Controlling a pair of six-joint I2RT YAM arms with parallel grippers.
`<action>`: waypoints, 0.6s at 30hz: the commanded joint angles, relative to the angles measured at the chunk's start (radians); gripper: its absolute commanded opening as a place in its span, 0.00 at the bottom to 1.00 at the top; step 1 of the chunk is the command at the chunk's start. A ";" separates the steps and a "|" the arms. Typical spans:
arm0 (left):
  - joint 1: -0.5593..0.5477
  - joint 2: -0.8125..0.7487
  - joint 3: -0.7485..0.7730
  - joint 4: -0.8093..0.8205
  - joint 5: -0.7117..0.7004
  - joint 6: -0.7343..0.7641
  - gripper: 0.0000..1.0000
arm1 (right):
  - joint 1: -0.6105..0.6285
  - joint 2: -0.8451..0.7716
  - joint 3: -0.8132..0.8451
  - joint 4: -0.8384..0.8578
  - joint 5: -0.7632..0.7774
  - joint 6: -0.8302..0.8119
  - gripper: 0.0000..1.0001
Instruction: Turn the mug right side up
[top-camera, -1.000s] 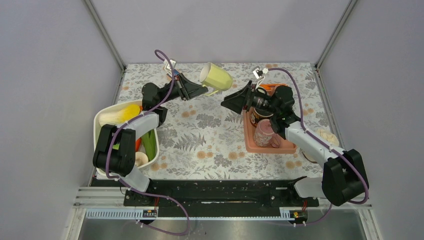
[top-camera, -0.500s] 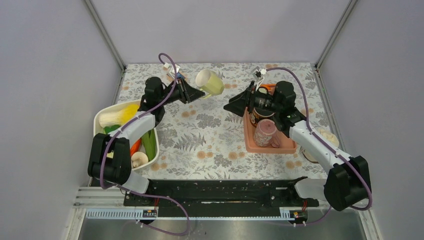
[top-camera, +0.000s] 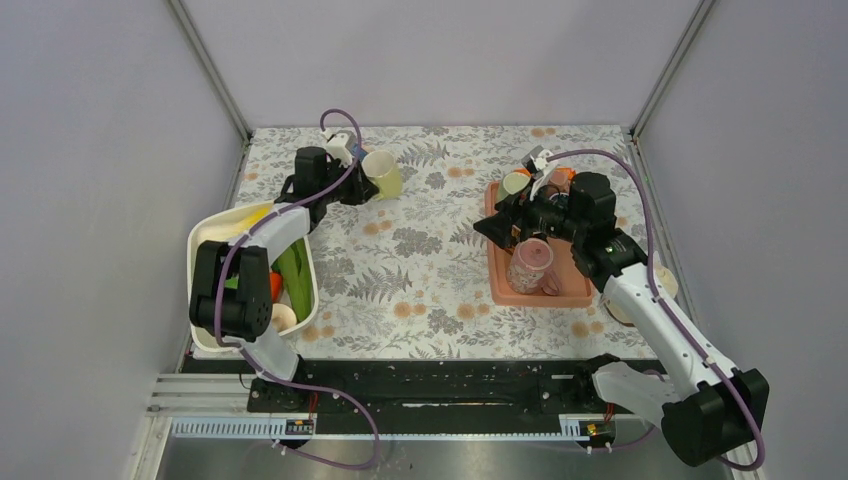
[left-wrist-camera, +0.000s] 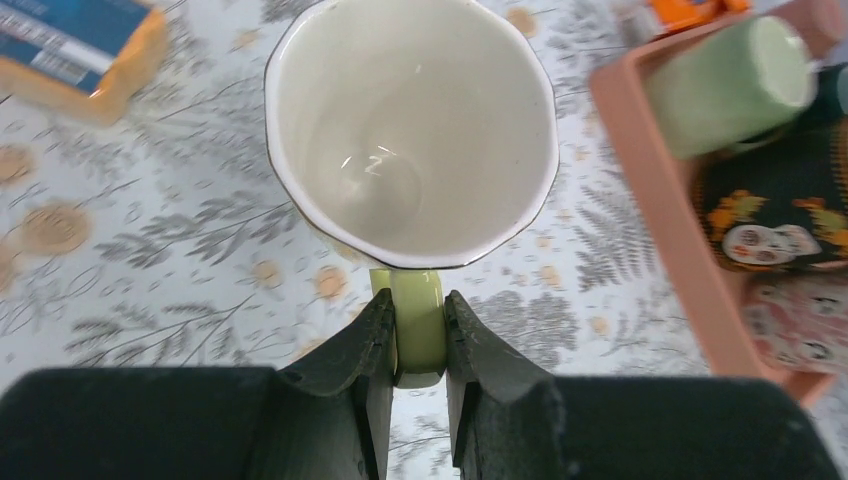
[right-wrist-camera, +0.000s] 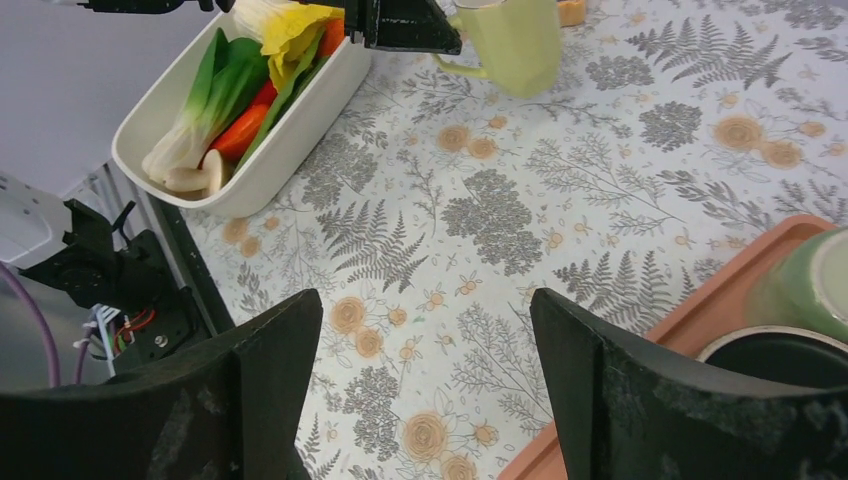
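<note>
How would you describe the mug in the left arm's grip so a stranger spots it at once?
Look at the far left of the flower-patterned table, just beyond the white tub of vegetables. There the left gripper pinches the handle of a pale yellow-green mug. Unlike the cups on the pink tray at the right, it is off the tray and held.

top: overhead, far | left wrist: close above mug (left-wrist-camera: 410, 130) | right wrist: oblique, shares mug

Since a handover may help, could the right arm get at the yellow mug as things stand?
Probably yes: the right gripper is open, and only bare tablecloth lies between it and the mug, though the left gripper grips its handle.
</note>
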 joint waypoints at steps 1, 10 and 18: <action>0.027 0.010 0.068 0.086 -0.116 0.075 0.00 | -0.016 -0.046 -0.003 -0.025 0.063 -0.070 0.86; 0.047 0.044 0.032 0.114 -0.267 0.129 0.00 | -0.048 -0.048 -0.039 0.022 0.066 -0.059 0.86; 0.057 0.060 0.030 0.113 -0.357 0.116 0.00 | -0.064 -0.047 -0.053 0.042 0.058 -0.045 0.86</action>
